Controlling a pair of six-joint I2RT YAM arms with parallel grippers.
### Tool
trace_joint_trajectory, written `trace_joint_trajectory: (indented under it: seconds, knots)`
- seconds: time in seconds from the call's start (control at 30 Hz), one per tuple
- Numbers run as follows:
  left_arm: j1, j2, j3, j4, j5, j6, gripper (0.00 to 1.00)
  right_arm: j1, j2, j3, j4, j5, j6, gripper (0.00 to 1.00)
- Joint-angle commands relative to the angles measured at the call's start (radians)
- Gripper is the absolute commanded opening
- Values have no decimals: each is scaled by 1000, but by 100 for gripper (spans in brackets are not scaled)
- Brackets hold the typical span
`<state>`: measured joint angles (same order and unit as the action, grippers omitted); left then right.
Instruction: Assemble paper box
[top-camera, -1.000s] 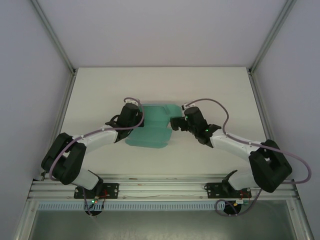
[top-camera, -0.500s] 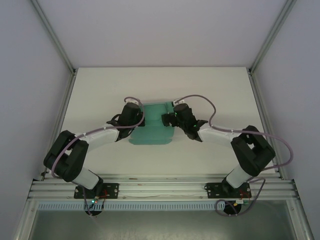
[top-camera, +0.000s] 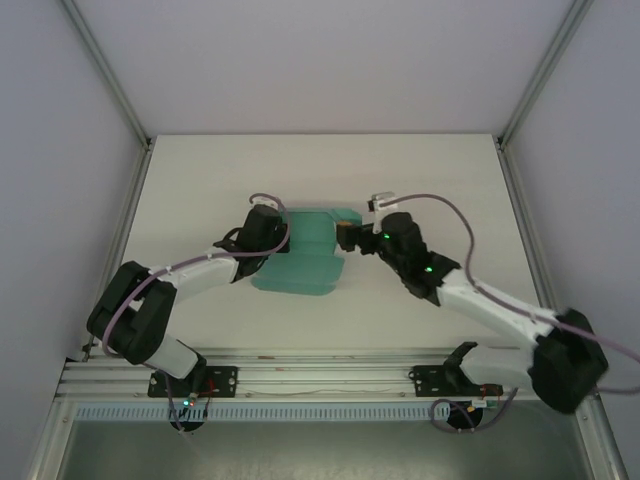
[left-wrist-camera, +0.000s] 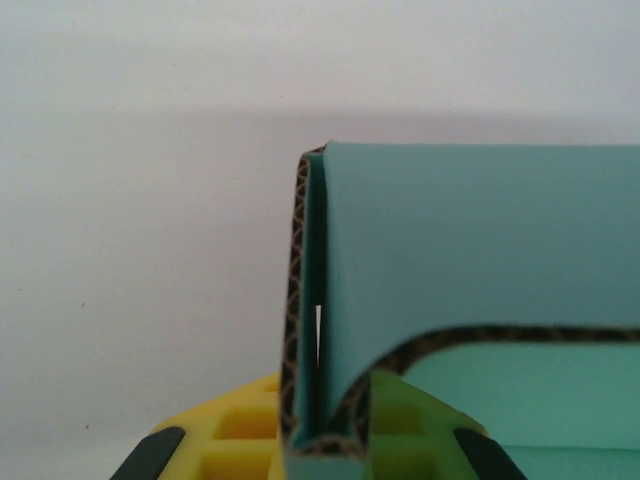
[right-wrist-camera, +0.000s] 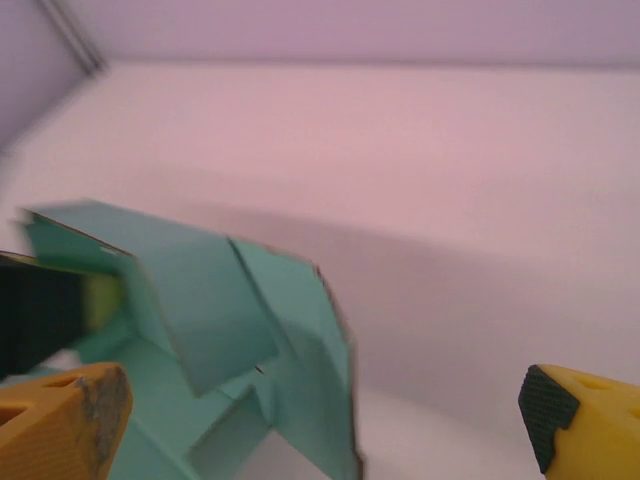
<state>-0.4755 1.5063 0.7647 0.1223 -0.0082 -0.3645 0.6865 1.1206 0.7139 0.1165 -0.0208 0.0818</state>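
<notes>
So: from above, paper box lies well inside the table edges, left gripper on its left wall, right gripper beside its right flap. Left wrist: jaws clamped on the folded wall, a good anchor. Right wrist: jaws wide, empty; the blurry flap, probably half-up, wants a square push.

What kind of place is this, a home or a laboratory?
Probably a laboratory test cell: a white table inside plain panels and aluminium posts, two robot arms bolted to a rail.
</notes>
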Motion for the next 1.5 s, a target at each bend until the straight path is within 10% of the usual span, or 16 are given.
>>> trace_joint_trajectory:
  seconds: [0.0,0.33,0.73,1.2,1.47]
  knots:
    - [3,-51,-10,11,2,34,0,-37,-146,-42,-59,-140,27,100]
    - [5,-90,-23,16,23,48,0,-447,-151,-72,-109,-678,126,76]
    - [5,-59,-6,30,57,44,0,-412,201,46,-89,-981,-123,49]
    - [2,4,14,6,23,45,0,-295,324,120,-28,-976,-158,48]
    - [-2,18,18,-4,8,44,0,-209,408,200,-26,-736,-104,48]
